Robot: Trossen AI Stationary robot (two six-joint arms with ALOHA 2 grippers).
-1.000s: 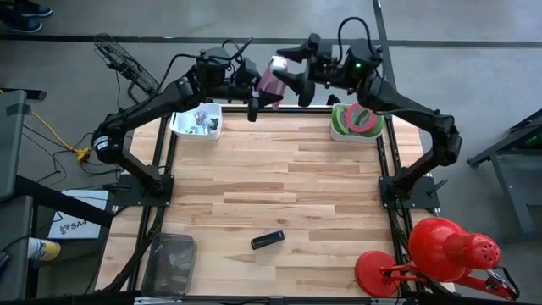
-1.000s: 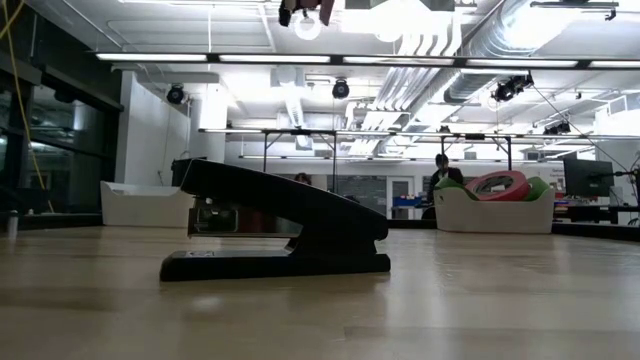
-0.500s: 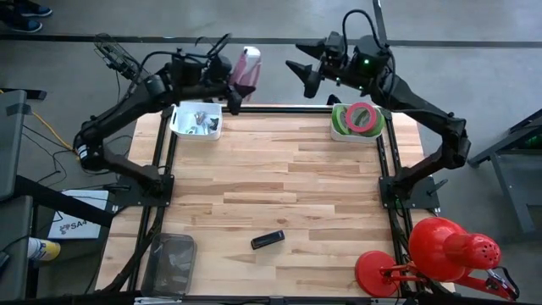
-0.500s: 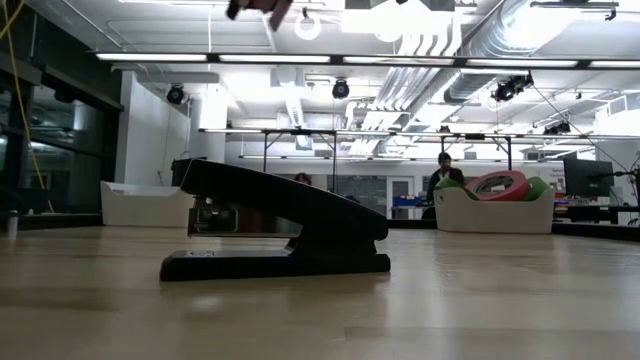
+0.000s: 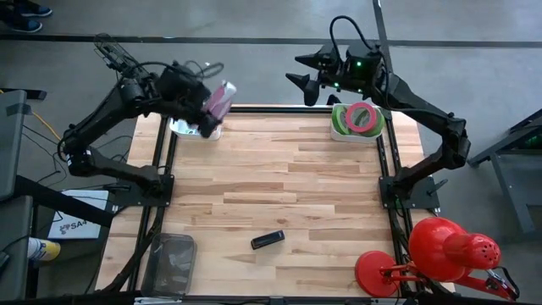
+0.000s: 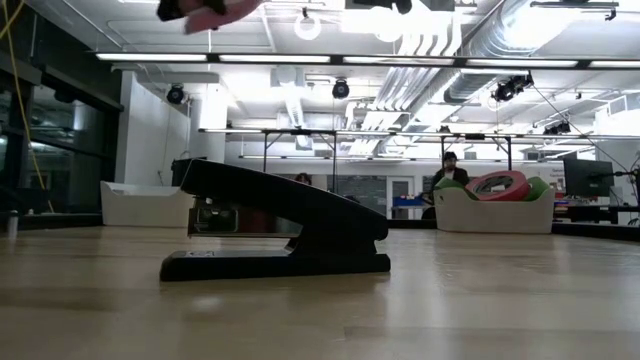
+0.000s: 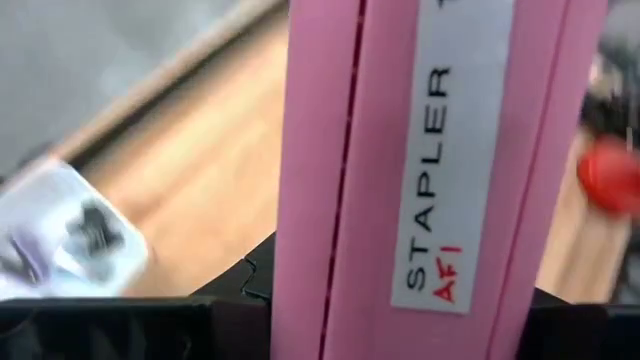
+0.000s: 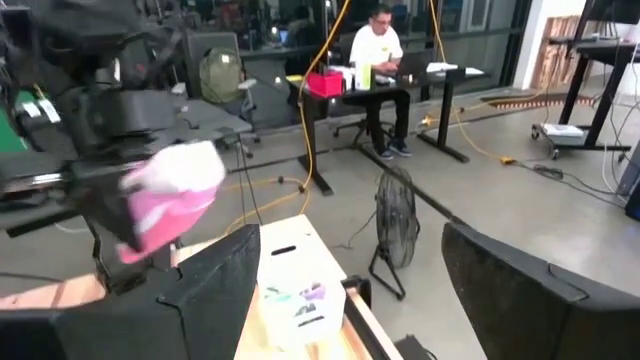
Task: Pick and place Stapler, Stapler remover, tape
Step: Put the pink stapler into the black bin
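Observation:
My left gripper (image 5: 210, 108) is shut on a pink stapler (image 5: 219, 99), labelled STAPLER (image 7: 430, 170), high over the table's far left corner. They hang above a white tray (image 5: 190, 125) of small things, among which I cannot single out a stapler remover. The pink stapler also shows at the top of the low view (image 6: 205, 12). My right gripper (image 5: 296, 69) stands open in the air beyond the far edge. Beside it, tape rolls (image 5: 360, 117) lie in a white bin (image 5: 339, 134). A black stapler (image 5: 268, 240) rests flat on the table near the front (image 6: 275, 225). My left gripper pinches the pink stapler between its two fingers (image 7: 130, 320) at one end (image 7: 330, 300), one finger on each long side. The stapler sticks out crosswise to the fingers, label side toward the wrist camera. It slants upward from the fingers, lifted clear over the tray.
A red desk lamp (image 5: 440, 254) stands at the near right corner. A clear container (image 5: 169, 263) sits on the table at its near left corner. People sit in the room behind (image 8: 380, 40).
My left gripper has carried the pink stapler from the middle of the far edge, close to my right gripper, toward the table's left, and now hangs over the white tray. It has tipped downward and rolled on the way. My right gripper has stayed open and turned slightly.

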